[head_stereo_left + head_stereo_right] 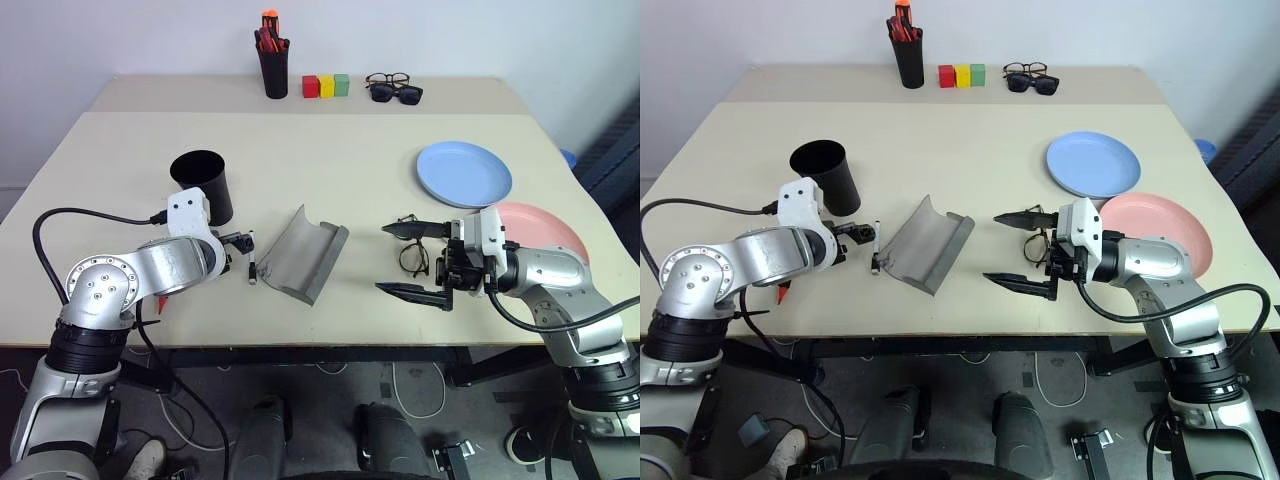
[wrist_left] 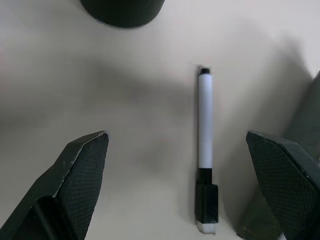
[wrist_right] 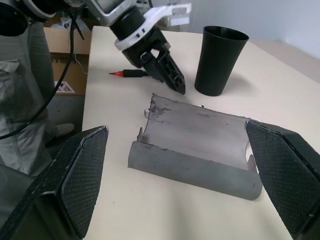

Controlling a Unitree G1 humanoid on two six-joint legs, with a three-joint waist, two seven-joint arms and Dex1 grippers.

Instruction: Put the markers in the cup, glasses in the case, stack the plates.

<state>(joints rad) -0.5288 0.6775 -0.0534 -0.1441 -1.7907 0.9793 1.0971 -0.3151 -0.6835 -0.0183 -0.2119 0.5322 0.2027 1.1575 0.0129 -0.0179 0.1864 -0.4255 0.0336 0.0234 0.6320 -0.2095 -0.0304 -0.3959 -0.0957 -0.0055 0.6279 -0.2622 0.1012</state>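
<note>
Left gripper wide open, nothing held, over white marker: white body, black cap, lying between the fingers, nearer the case-side one. Black tapered cup just beyond it; red marker behind the wrist. Grey case open, between both grippers. Right gripper wide open, empty, wire-rimmed glasses just behind its fingers. Blue plate and pink plate beyond that arm. No readable writing.

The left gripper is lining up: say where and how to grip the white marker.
Grip the white marker across its bare barrel, coming straight down: it lies flat, between the open left gripper's fingers. Avoid drifting toward the open case beside it.
</note>
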